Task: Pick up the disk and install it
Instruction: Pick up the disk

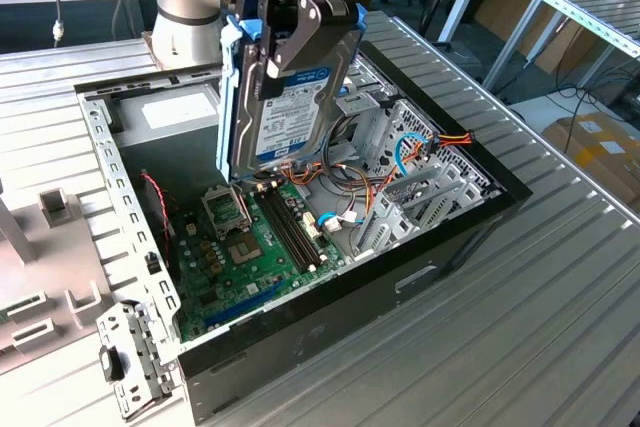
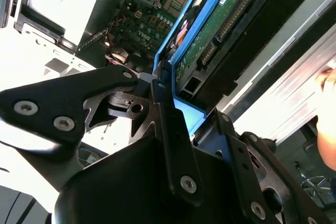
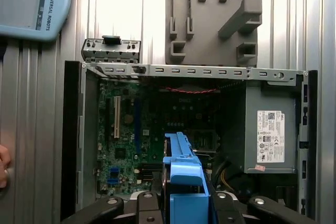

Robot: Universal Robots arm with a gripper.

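One gripper (image 1: 297,37), closed firmly on the disk (image 1: 300,97), holds it tilted on edge above the open case (image 1: 430,267) in the exterior view. In the second wrist view, black fingers (image 2: 170,129) pinch its blue carrier (image 2: 181,30). In the first wrist view, the carrier hangs over the motherboard (image 3: 123,129).
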